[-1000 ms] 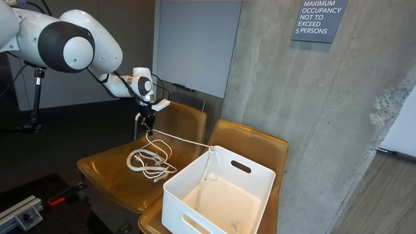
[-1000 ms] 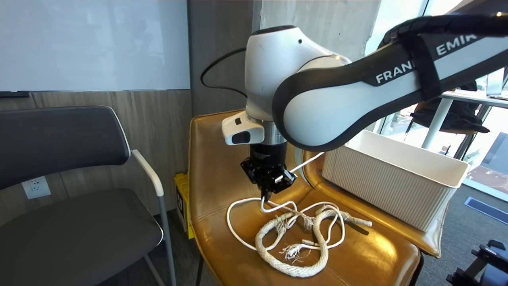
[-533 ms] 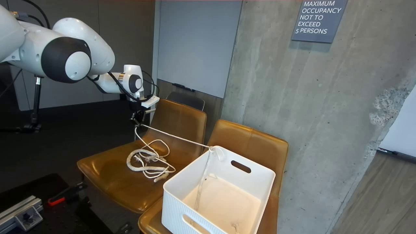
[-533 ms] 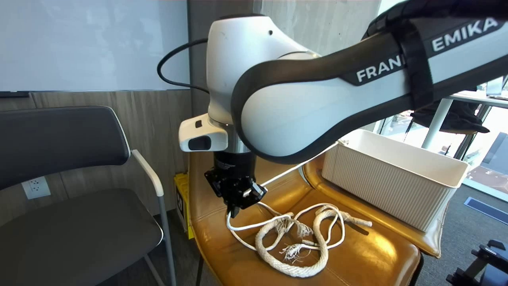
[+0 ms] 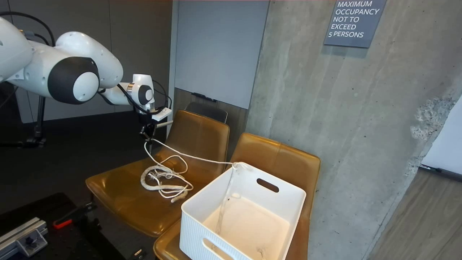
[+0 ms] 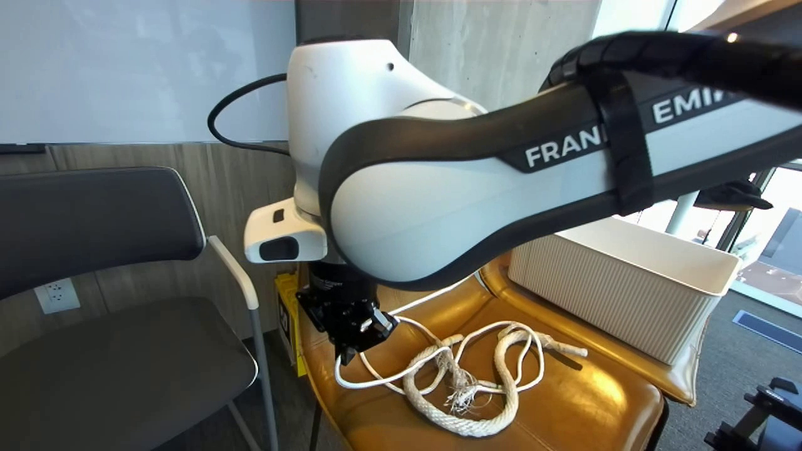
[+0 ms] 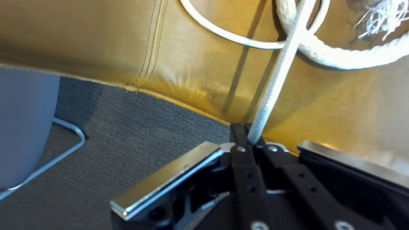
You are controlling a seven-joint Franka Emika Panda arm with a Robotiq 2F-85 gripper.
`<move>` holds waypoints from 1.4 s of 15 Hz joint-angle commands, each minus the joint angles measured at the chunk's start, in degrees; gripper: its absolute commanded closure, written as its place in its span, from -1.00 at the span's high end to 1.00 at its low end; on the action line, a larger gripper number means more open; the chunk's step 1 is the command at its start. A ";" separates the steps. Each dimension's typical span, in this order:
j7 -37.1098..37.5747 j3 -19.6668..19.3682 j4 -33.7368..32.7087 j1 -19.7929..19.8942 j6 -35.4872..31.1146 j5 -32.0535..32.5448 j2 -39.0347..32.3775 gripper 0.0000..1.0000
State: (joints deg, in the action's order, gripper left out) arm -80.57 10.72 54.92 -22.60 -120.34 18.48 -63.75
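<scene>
A thin white cord is being pinched by the gripper, its fingers pressed almost together; loose loops are being borne by a brown chair, beside and across a thick rope; in an exterior view, the gap between gripper and white bin is being spanned by another stretch.

Office: whiteboard, occupancy sign

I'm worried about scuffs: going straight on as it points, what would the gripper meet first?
The gripper, shut on the white cord, would probably meet the brown chair seat near its edge; depth is unclear, so it might pass toward the floor.
</scene>
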 commanded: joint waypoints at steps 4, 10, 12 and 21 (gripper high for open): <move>0.57 -1.51 3.50 6.66 0.31 -0.80 2.18 -0.98; 0.82 -1.04 6.36 10.39 0.09 -0.66 2.47 -0.09; 1.27 -1.33 8.26 11.47 -0.35 -0.56 3.57 0.16; 2.63 -7.06 20.51 19.96 -2.01 0.33 13.20 1.00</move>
State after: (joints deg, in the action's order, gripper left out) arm -78.77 5.94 68.69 -4.49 -120.58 18.57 -55.79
